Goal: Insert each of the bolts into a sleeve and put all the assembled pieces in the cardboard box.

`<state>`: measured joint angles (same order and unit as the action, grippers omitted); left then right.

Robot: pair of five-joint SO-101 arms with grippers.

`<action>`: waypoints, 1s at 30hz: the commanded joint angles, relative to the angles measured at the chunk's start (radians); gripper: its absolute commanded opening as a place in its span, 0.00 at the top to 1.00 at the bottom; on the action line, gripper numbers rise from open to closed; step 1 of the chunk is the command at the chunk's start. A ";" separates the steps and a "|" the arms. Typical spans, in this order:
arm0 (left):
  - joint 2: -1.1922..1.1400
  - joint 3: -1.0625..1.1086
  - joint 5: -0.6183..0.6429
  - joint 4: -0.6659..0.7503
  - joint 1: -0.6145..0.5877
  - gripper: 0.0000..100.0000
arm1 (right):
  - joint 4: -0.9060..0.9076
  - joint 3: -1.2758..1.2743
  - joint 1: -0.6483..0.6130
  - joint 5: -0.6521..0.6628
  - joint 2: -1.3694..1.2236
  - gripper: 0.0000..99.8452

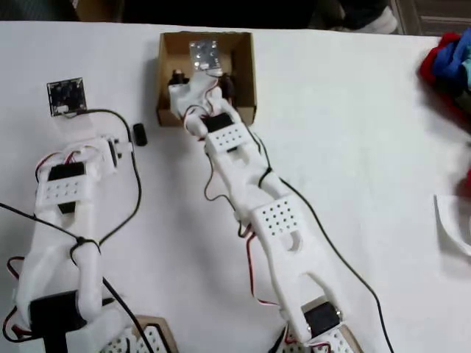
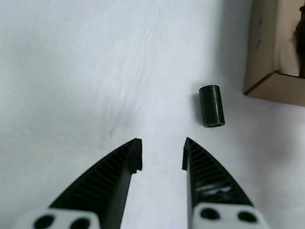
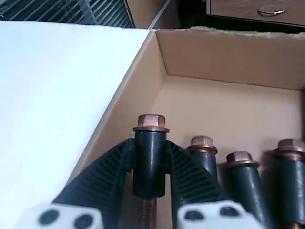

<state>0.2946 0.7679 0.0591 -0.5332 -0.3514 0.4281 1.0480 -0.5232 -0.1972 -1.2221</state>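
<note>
My right gripper (image 3: 150, 164) is shut on an assembled piece (image 3: 150, 152), a copper bolt through a black sleeve, held upright inside the cardboard box (image 3: 228, 52). Three more assembled pieces (image 3: 238, 174) lean in the box beside it. From above, the right arm reaches into the cardboard box (image 1: 168, 73) at the table's far edge. My left gripper (image 2: 162, 152) is open over the white cloth, with nothing between its fingers. A loose black sleeve (image 2: 211, 106) lies on its side just ahead of it, close to the box corner (image 2: 276, 52). The same sleeve (image 1: 140, 134) lies left of the box.
A small black circuit board (image 1: 66, 95) lies at the far left. Colourful fabric (image 1: 449, 62) sits at the right edge, with a white object (image 1: 452, 220) below it. Black cables (image 1: 132, 191) trail across the cloth near the left arm.
</note>
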 commanded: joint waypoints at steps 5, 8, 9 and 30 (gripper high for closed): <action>0.005 -0.005 -0.003 0.011 -0.008 0.84 | -0.045 0.077 -0.001 -0.011 -0.062 0.98; 0.005 -0.005 -0.003 0.011 -0.008 0.84 | -0.041 0.140 -0.002 -0.011 -0.102 0.98; 0.005 -0.005 -0.003 0.011 -0.008 0.84 | -0.041 0.157 -0.002 -0.011 -0.113 0.98; 0.005 -0.005 -0.003 0.011 -0.008 0.84 | 0.044 0.186 0.001 -0.011 -0.131 0.87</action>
<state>0.2946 0.7679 0.0591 -0.5332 -0.3514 0.4572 1.2152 -0.5278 -0.1956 -1.3648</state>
